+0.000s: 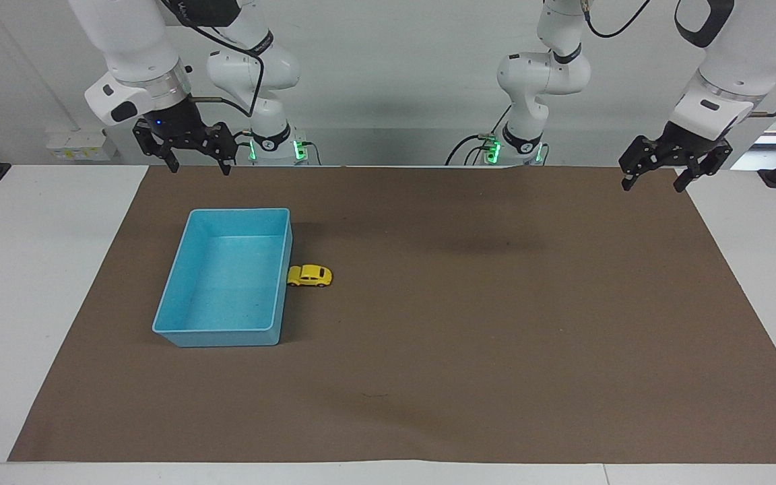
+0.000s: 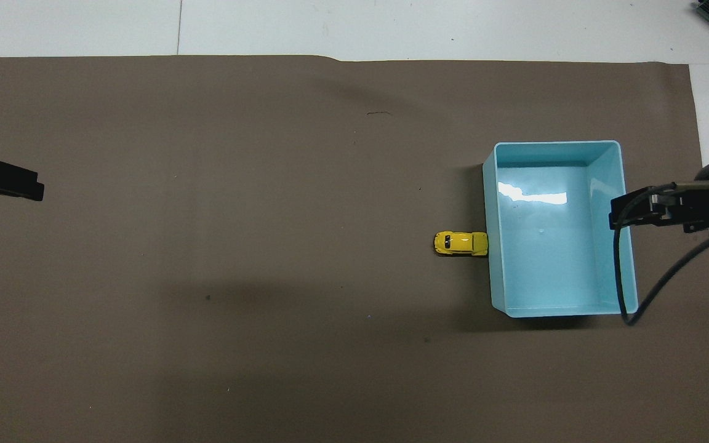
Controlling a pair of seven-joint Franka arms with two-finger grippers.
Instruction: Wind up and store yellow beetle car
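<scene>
Both end effectors (image 1: 655,177) empty, raised

yellow beetle car (image 1: 309,275): bright yellow body, dark windows, small black wheels
bin (image 1: 171,296): light blue all over, plain, with a white glare patch on its floor in the overhead view
mat (image 1: 469,350): flat dull brown, no pattern, a few tiny dark specks
table (image 1: 31,269): white
left gripper (image 1: 655,178): black, on a white arm with dark grey patches
right gripper (image 1: 197,162): black, below a silver ring on a white arm
arm bases: white with green lights
</scene>
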